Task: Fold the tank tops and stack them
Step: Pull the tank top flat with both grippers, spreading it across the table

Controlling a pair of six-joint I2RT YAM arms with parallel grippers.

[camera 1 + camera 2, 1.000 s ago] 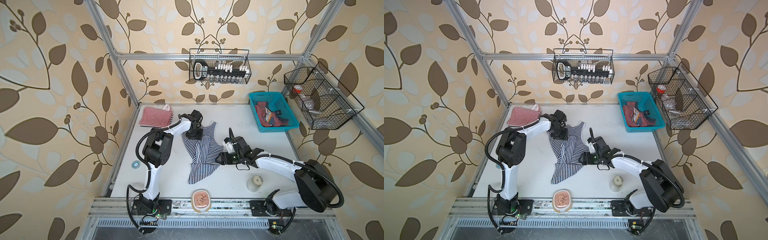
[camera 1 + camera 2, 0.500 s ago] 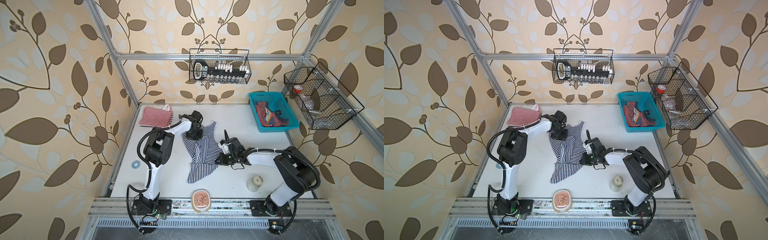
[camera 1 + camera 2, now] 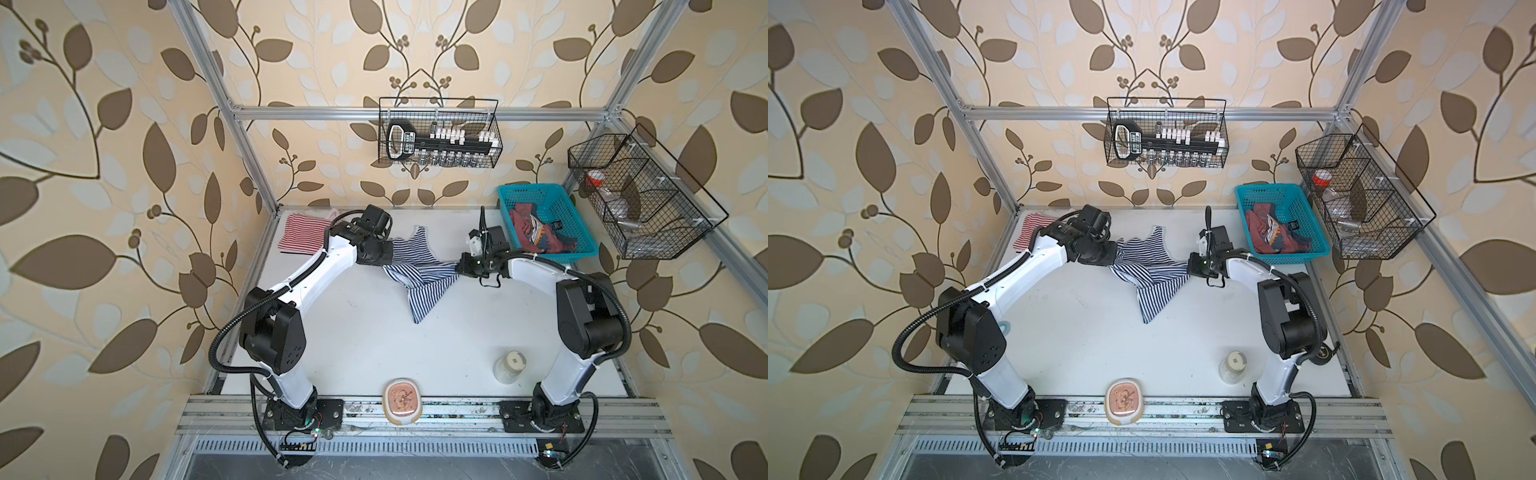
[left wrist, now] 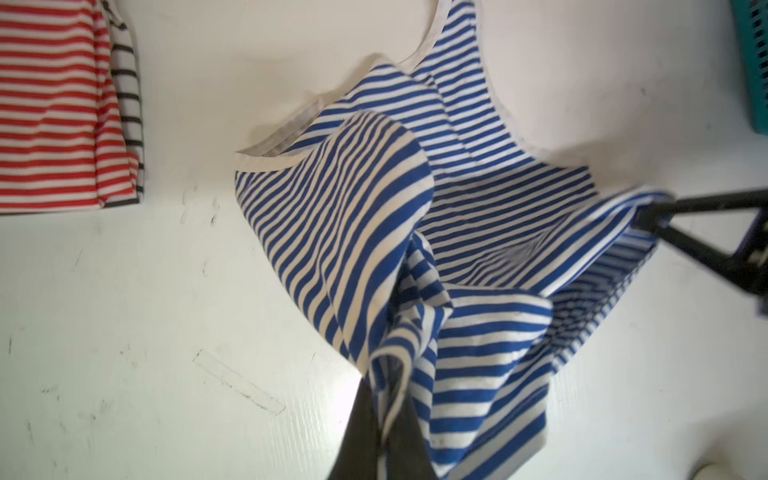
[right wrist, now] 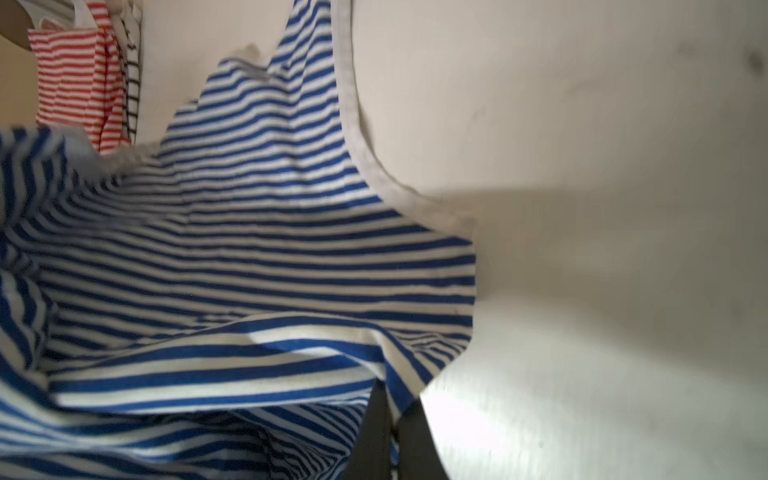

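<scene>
The navy-and-white striped tank top (image 3: 419, 272) (image 3: 1152, 274) hangs bunched between my two grippers, one strap and the lower end trailing on the white table (image 3: 353, 332). My left gripper (image 3: 388, 259) (image 4: 384, 436) is shut on one edge of the tank top. On the opposite edge my right gripper (image 3: 459, 266) (image 5: 392, 432) is shut too. The red-and-white striped tank top (image 3: 301, 235) (image 4: 54, 104) lies folded at the back left. The dusty red tank top (image 3: 536, 232) lies crumpled in the teal basket (image 3: 582, 232).
A small white jar (image 3: 510, 365) stands at the front right. A round pink-topped object (image 3: 402, 401) sits on the front rail. Wire baskets hang on the back wall (image 3: 440, 137) and the right wall (image 3: 640, 195). A blue ring (image 3: 1005, 328) lies behind my left arm.
Both grippers have shut on the navy striped top, which lay flat before. It is now raised and bunched between them, and my right gripper has moved back and to the right.
</scene>
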